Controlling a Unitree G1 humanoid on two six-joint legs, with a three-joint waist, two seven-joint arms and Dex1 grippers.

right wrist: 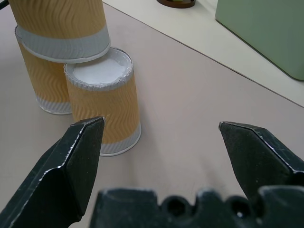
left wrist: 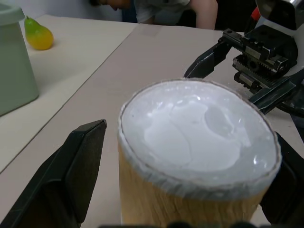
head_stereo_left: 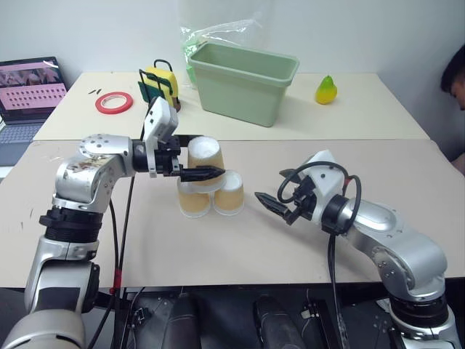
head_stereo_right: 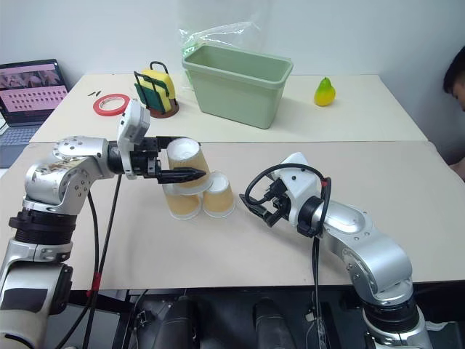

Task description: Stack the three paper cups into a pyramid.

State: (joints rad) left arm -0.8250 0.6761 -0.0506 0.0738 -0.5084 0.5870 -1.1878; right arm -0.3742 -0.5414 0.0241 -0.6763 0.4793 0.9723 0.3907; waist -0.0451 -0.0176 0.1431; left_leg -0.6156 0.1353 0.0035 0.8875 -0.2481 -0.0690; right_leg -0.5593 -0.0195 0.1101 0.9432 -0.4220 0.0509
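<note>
Two paper cups stand upside down side by side on the near table, the left cup touching the right cup. The third cup rests upside down on top, more over the left one, its white base facing up. My left gripper is open around this top cup, one finger on each side with a gap showing. My right gripper is open to the right of the stack, pointing at it with nothing between its fingers.
On the far table stand a green tub, a yellow-green pear, a red tape roll and a yellow sponge in a rack. A laptop sits far left. A person is at the right edge.
</note>
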